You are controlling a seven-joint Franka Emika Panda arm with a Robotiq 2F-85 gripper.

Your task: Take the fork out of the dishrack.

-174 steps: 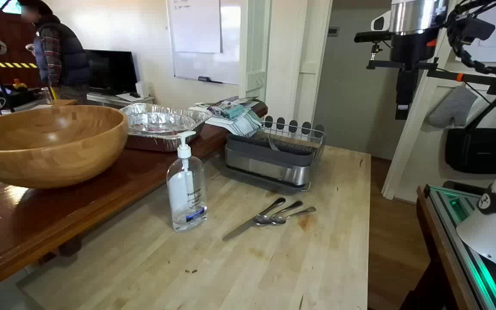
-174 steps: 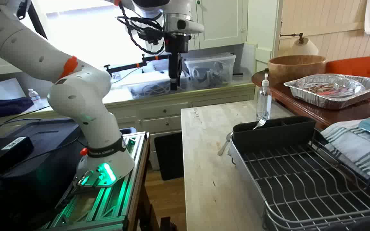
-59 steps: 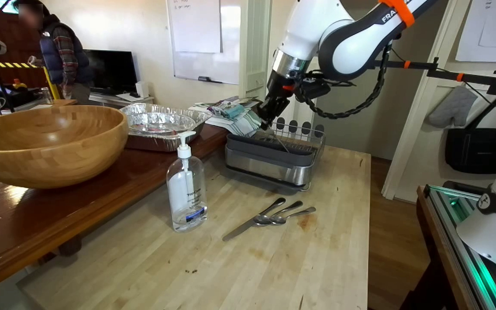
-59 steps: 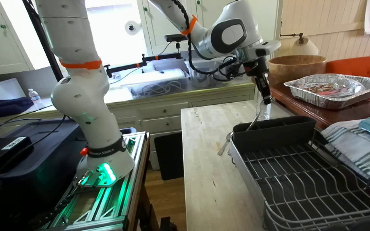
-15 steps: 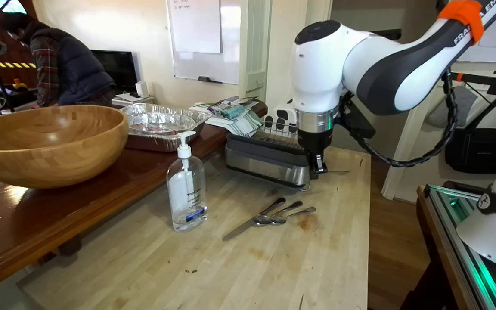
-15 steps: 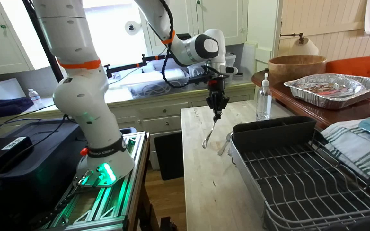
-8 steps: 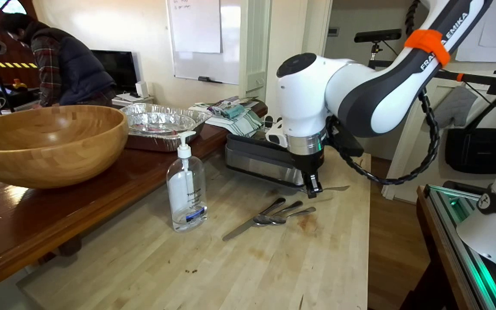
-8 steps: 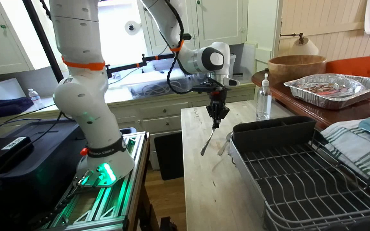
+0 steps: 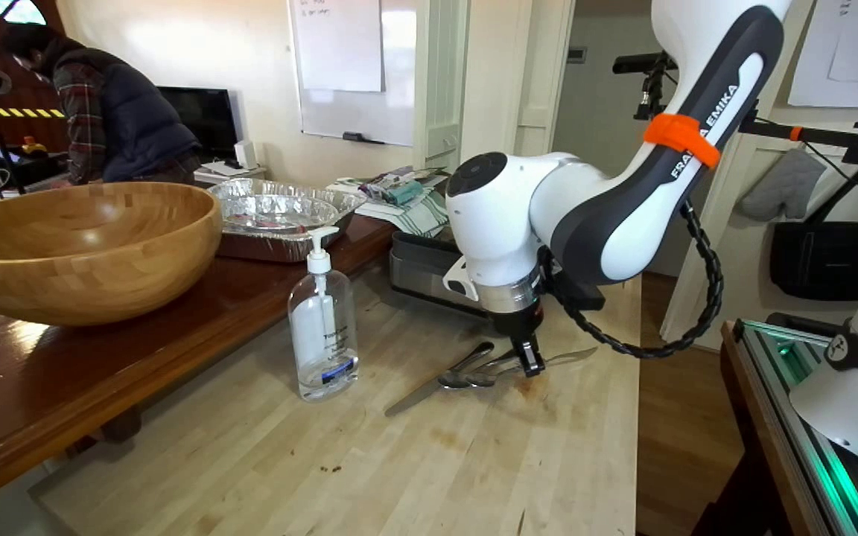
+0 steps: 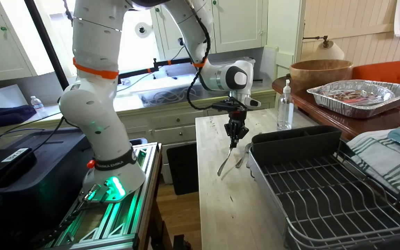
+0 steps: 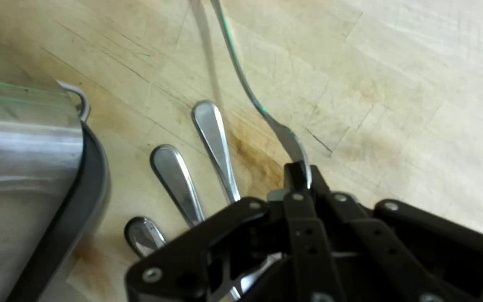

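Note:
The fork (image 11: 243,79) is pinched by its head between the fingertips of my gripper (image 11: 304,180). Its silvery handle slants away and down over the wooden table, with a shadow beside it. In an exterior view the fork (image 10: 224,165) hangs low, just above the tabletop, beside the dishrack (image 10: 267,198). My gripper (image 9: 532,366) points down close over the loose spoons in an exterior view, partly covering them, and the fork (image 9: 574,356) sticks out sideways from it. The tines are hidden between the fingers. Part of the dishrack's steel wall (image 11: 23,147) shows in the wrist view.
A knife (image 9: 421,394) and spoons (image 9: 455,380) lie together on the table under the gripper. A clear soap bottle (image 9: 325,335) stands nearby. The large wooden bowl (image 9: 86,253) and foil trays (image 9: 280,208) rest on the darker counter. A dark cutlery holder (image 10: 295,146) sits at the dishrack's end.
Earlier the fork leaned in the dishrack's cutlery holder; my gripper has since taken hold of it and lifted it out. During the last second it has come down with the fork toward the loose cutlery.

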